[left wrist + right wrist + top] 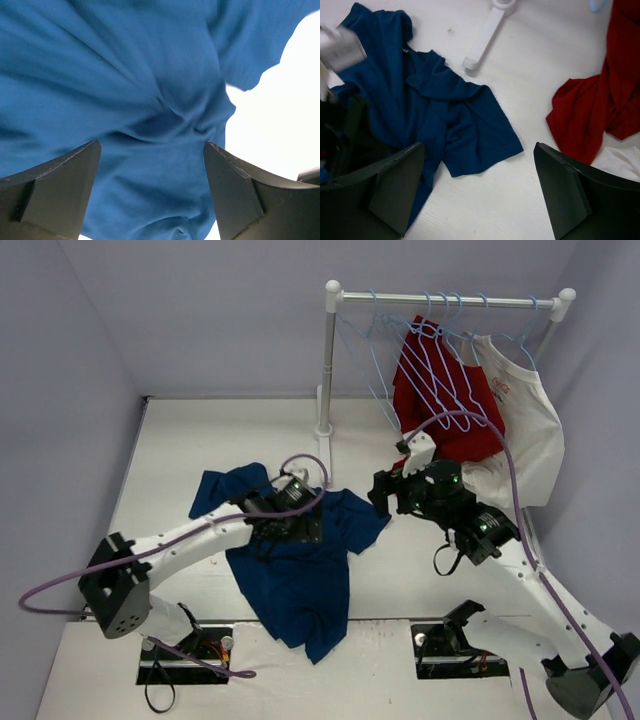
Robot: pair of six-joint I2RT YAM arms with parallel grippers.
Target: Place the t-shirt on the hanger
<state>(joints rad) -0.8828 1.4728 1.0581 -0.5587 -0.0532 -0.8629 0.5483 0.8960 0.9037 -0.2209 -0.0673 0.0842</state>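
Observation:
The navy t-shirt (300,580) lies crumpled on the white table, one sleeve toward the rack. My left gripper (290,528) hangs open just above its upper middle. In the left wrist view the cloth (150,90) fills the picture between the spread fingers (60,192), and nothing is held. My right gripper (380,494) is open and empty above bare table, just right of the shirt's right sleeve (480,125). Several empty light-blue hangers (378,345) hang on the rack's rail, to the right of the left pole.
A white garment rack (327,360) stands at the back, with its foot (482,37) on the table by the shirt. A red shirt (440,390) and a white shirt (525,435) hang on it at the right. Grey walls close in on both sides.

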